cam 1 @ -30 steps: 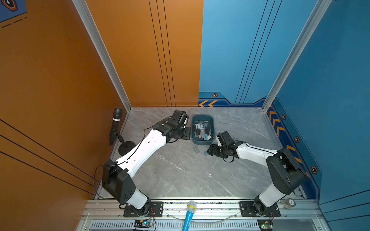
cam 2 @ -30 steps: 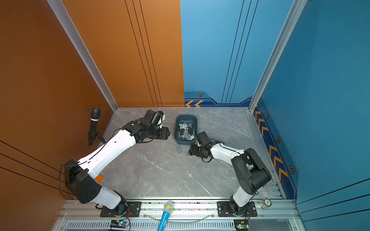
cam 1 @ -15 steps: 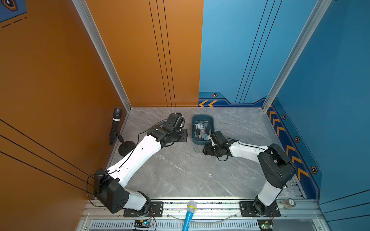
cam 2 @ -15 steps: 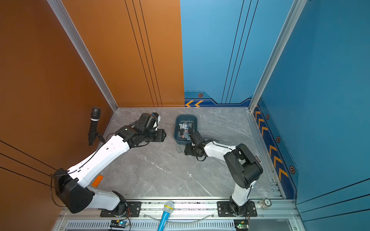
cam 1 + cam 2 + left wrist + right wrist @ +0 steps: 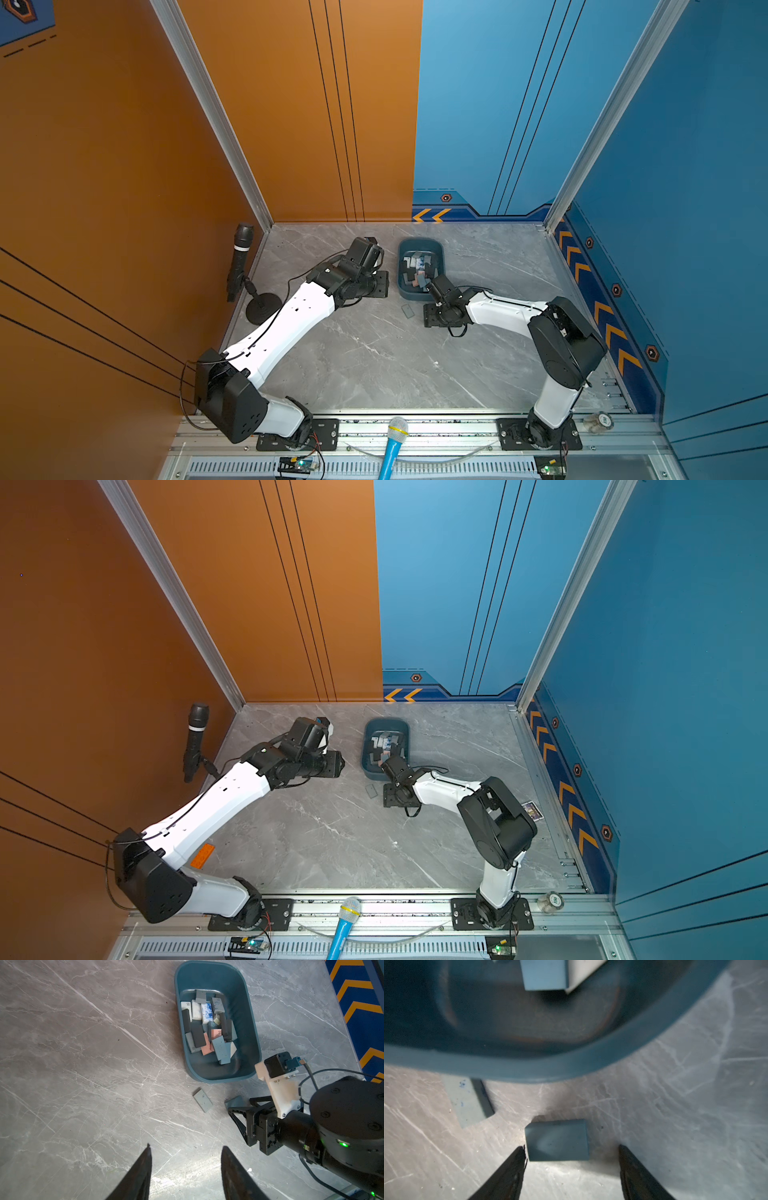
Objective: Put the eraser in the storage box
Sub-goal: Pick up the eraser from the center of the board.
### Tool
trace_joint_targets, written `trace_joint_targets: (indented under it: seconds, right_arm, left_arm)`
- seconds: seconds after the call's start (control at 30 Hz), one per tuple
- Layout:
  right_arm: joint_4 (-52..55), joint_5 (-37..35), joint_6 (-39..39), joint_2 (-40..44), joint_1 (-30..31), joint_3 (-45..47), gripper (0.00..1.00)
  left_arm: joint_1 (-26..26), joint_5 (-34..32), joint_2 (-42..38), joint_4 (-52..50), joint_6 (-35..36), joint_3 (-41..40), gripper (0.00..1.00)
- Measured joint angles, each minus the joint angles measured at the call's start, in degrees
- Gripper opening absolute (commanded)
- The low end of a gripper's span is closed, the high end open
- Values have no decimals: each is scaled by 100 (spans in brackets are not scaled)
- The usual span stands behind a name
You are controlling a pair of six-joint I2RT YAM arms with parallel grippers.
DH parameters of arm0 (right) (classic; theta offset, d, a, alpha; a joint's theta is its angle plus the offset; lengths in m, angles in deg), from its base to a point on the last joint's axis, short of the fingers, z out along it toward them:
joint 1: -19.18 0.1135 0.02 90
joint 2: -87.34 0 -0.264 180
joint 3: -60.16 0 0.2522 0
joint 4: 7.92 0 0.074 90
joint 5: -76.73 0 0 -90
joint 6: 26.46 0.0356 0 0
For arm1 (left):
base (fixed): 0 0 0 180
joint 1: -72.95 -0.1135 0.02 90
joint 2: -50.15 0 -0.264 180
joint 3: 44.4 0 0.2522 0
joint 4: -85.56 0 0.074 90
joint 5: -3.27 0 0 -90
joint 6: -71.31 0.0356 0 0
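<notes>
The eraser (image 5: pixel 557 1139), a plain blue block, lay on the table (image 5: pixel 374 365) outside the box (image 5: pixel 529 1068), just short of its near rim. Clock bearings below are set on the top views, with twelve toward the back wall.

From my station I read the right gripper (image 5: pixel 571 1147) as partly open, its fingers standing to either side of the eraser. One fingertip (image 5: pixel 522 1151) sat against the block's edge, or just beside it; I could not tell which. The other fingertip was clear of the block, so nothing was gripped. In both top views the gripper's body (image 5: pixel 430 316) hid the eraser from me.

A second eraser (image 5: pixel 203 1100), grey-blue and speckled, lay flat at nine o'clock of the first, near it but apart (image 5: pixel 371 791). The box (image 5: pixel 420 241) stood at twelve o'clock, a dark teal tub with rounded corners. It held a loose pile (image 5: pixel 207 1030) of white, black, pink and blue erasers.

The left gripper (image 5: pixel 186 1146) hung at about ten o'clock, well apart from the eraser. Its fingers were moderately spread with only bare table between them.

A black microphone (image 5: pixel 241 257) on a stand occupied the table's nine o'clock edge. A blue microphone (image 5: pixel 392 444) lay across the front rail at six o'clock.
</notes>
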Motion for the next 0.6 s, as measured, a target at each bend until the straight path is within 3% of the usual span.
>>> trace_joint_targets:
  seconds: [0.33,0.6]
  right_arm:
    - [326,-428,-153,-306,238,-372,68]
    - [442,-601,-227,-428,400,-514,54]
  left_arm:
    - [-2,-94,-125,11,-20,-149,54]
    - [-7,-98,-166,9,-44,-205,54]
